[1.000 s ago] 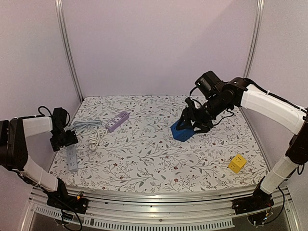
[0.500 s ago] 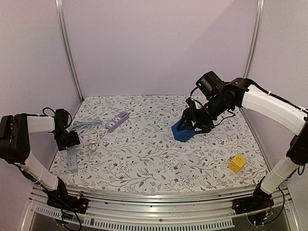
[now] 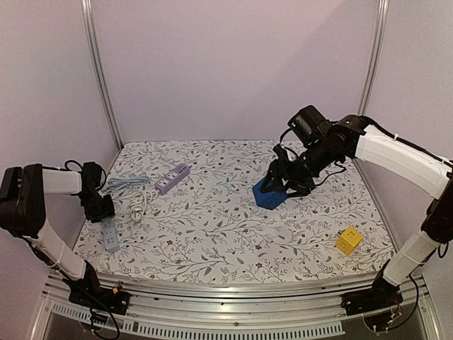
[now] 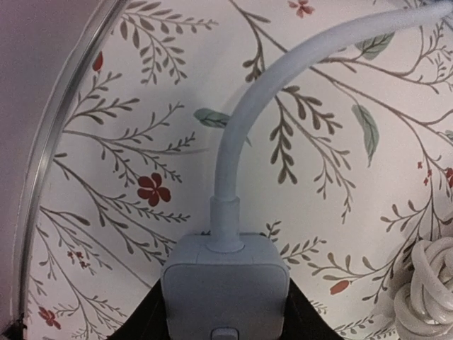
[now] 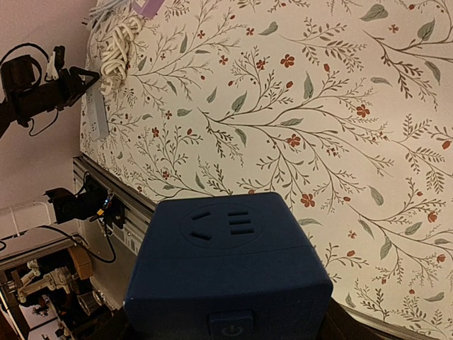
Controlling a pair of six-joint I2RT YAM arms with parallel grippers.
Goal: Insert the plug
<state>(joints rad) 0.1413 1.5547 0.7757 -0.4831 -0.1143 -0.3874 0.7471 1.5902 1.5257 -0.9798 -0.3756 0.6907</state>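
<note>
We seem to be bracing: right gripper (image 3: 282, 185) clamps the blue socket cube (image 5: 226, 262), left gripper (image 3: 100, 210), far left of it, grips the grey strip (image 4: 224, 280); next we must locate the plug.

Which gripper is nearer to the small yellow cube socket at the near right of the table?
Right. The right gripper, holding the blue cube socket, sits beyond and left of the yellow cube socket; the left gripper is far off on the opposite side.
</note>
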